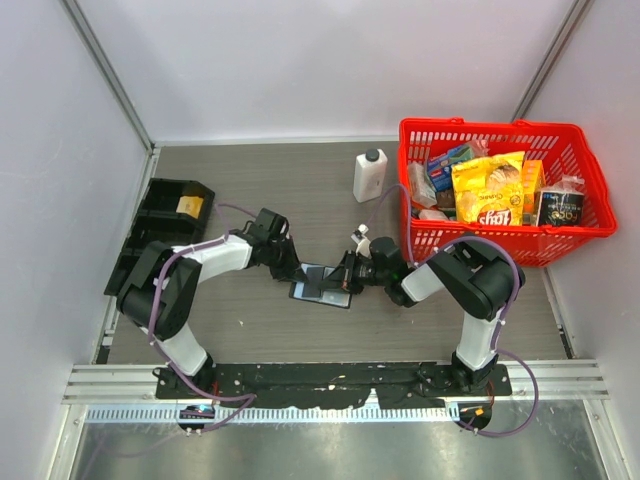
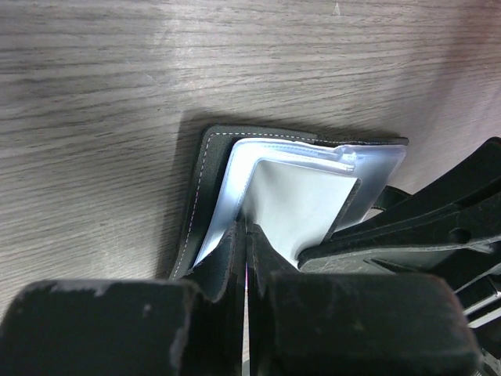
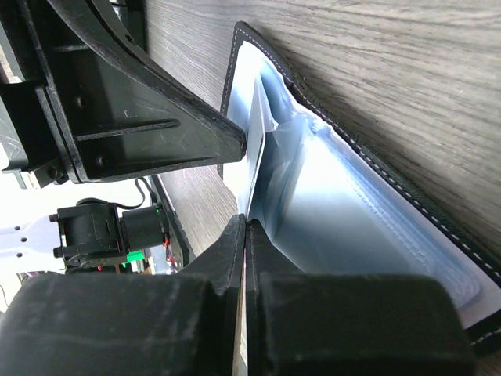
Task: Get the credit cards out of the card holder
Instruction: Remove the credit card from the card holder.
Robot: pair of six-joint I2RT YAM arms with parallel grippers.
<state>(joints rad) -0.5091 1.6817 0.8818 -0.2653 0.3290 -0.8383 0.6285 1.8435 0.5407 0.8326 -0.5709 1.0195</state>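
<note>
The small black leather-like bifold card holder [image 1: 322, 287] lies open at centre frame on the grey wood-grain tabletop [image 1: 250, 190], its long axis running left to right between the arms. The left hand [image 1: 293, 268] is together, over the pocket inside its left edge. The right hand [image 1: 347, 275] is together on a thin pale edge; card or sleeve cannot be told. The thin light blue credit cards [image 3: 344, 204] sit in the pockets. Judgement: both hands are equally near, and withdrawal runs rightward

The left gripper [image 1: 297, 270] and right gripper [image 1: 343, 277] cover part of the card holder [image 1: 322, 288] (glare whitens its pockets); the credit cards [image 2: 301, 205] cannot be counted.
</note>
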